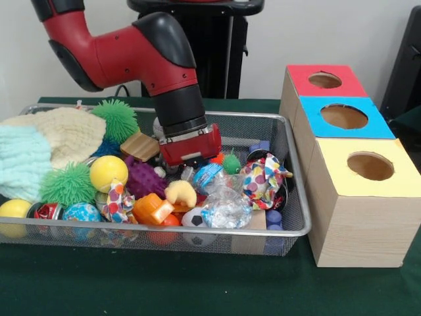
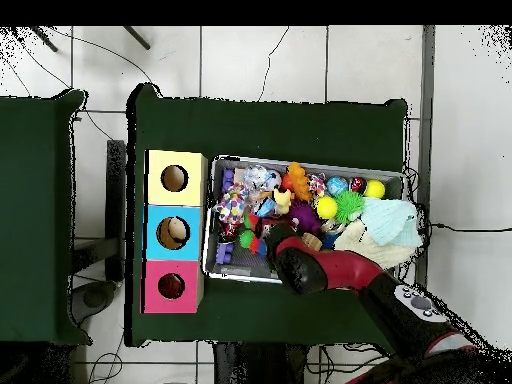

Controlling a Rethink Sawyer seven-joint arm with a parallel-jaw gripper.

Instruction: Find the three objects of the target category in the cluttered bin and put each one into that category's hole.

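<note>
My tool (image 1: 192,162) low in bin (image 1: 295,172), fingers buried in clutter; cannot tell if clenched. Yellow plush toy (image 1: 180,193) lies just in front, among balls. Pinch plush only, lift straight, carry to red box hole (image 1: 325,80).

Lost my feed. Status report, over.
Gripper down in bin, fingers hidden. Yellow plush toy lies loose nearby. Red box hole open. Clutter all around.

Bin (image 1: 297,172) left of boxes (image 1: 355,197)
</note>
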